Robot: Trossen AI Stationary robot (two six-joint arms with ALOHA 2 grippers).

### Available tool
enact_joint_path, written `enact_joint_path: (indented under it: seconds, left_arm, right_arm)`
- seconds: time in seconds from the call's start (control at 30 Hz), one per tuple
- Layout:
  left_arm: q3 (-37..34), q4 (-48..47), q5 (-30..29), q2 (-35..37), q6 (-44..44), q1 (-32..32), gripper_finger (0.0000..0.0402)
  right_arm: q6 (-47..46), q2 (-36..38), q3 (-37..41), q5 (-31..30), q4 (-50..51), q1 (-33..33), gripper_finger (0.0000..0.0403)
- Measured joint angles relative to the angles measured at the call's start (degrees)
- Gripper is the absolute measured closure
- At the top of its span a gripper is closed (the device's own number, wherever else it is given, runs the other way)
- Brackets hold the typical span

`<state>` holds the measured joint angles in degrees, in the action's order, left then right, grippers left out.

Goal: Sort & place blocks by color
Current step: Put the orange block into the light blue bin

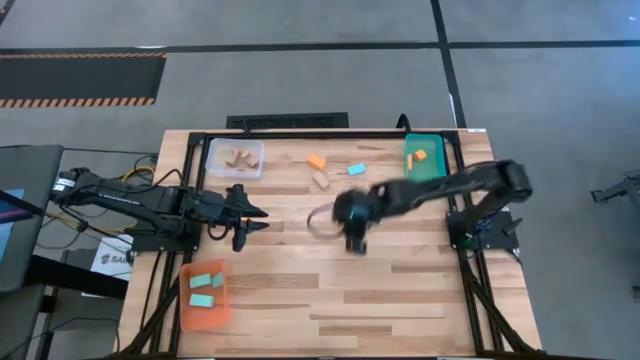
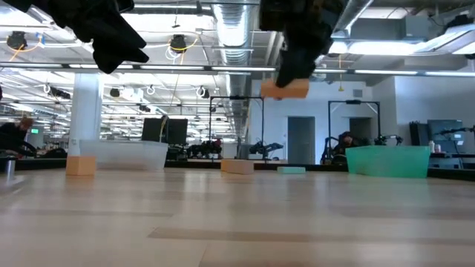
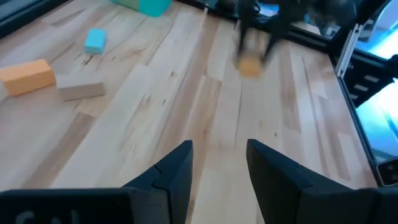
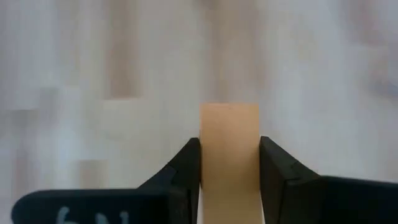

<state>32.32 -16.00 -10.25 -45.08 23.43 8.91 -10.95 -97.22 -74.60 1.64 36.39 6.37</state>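
My right gripper is over the middle of the table, shut on a small block that looks orange-tan in the low view and paler in its own wrist view. My left gripper is open and empty at the table's left, its fingers pointing toward the right gripper. An orange block, a tan block and a light blue block lie flat on the table toward the far edge. My right gripper pinches the block by two opposite sides between its two fingers. The fingers come from above, pointing down. The block's lower end sticks out below the fingertips, and it is lifted well clear of the table.
A clear tray with tan blocks stands at the far left. A teal tray with orange blocks stands at the far right. An orange tray with light blue blocks stands at the near left. A black frame rims the table.
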Motion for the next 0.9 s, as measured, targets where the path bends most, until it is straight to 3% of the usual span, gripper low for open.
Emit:
enact_joint_path:
  seconds: [0.33,0.7,0.9]
  left_arm:
    - [0.0,0.05,-3.03,0.0,3.6,0.0,0.0265]
    - [0.0,0.23,-5.39,0.0,8.34,-5.11,0.0265]
    - [0.0,0.56,-2.16,0.0,9.52,-11.47,0.0265]
  right_arm:
    - [-3.47,16.47,0.18,-11.21,21.97,-18.43,0.0293]
    - [-4.61,26.78,15.17,-13.28,20.24,-50.56,0.0293]
    - [-4.67,26.11,20.0,-12.01,16.64,-59.3,0.0293]
